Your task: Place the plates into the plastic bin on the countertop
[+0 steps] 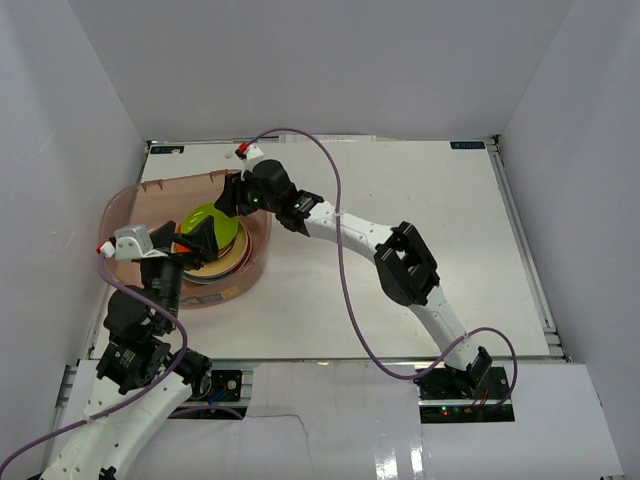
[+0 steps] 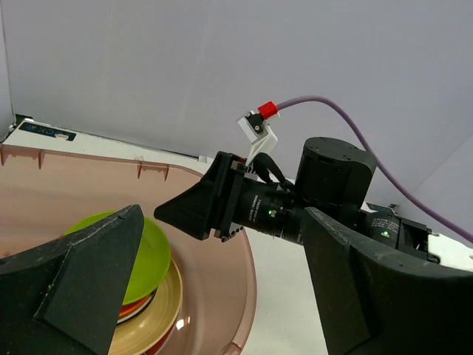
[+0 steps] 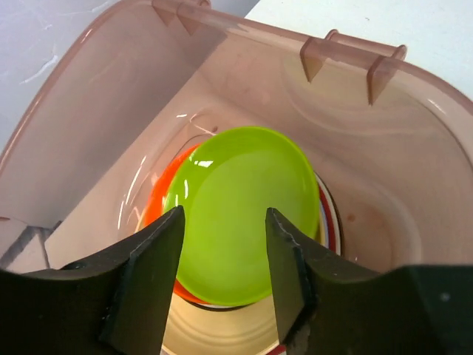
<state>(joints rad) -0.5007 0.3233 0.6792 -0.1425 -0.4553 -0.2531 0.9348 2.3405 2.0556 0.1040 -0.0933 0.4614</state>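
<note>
while the pinkish see-through bin sits on the white tabletop, both arms have their tips at it. inside the bin, near its middle, lies a stack of plates, and the lime green plate is the top one. it rests a little off centre on the stack. an orange plate shows as a crescent under one edge, a plate with a red and blue striped rim shows under the opposite edge, and a wider cream plate peeks out lower down. how many plates are in the stack cannot be told.

the right end effector hangs above the bin, over its far right rim, pointing nearly level over it. its two fingers stand partly apart with a clear gap between them. the lime green plate is seen through that gap, lower down in the bin, and neither finger touches it. this end effector has hold of nothing.

the left end effector is over the near side of the bin, high above the stack, with its fingers spread wide and nothing between them. from its own camera the right end effector is straight across the bin, beside the rim. a purple cable loops from the right arm over the tabletop to the right of the bin.
</note>
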